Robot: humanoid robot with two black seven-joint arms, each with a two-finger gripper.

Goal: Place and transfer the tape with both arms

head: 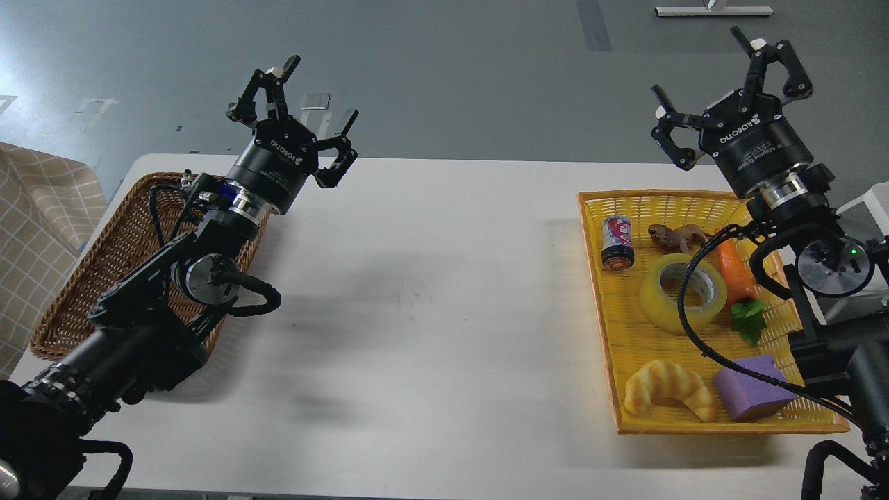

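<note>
The tape (pixel 665 301), a translucent yellow roll with a grey-white core, lies flat in the middle of the yellow basket (pixel 653 205) on the table's right side. A black cable crosses over it. My right gripper (pixel 722 83) hangs open in the air above the basket's far right corner, well clear of the tape, fingers spread and holding nothing. My left gripper (pixel 298 104) is raised over the table's far left part, above the wicker basket's right edge. It is open and empty too.
The yellow basket also holds a soda can (pixel 617 242), a brown toy animal (pixel 675 237), a carrot (pixel 737 272), a croissant (pixel 668 397) and a purple block (pixel 751 386). A brown wicker basket (pixel 125 243) sits at the left. A white table (pixel 430 292) lies between.
</note>
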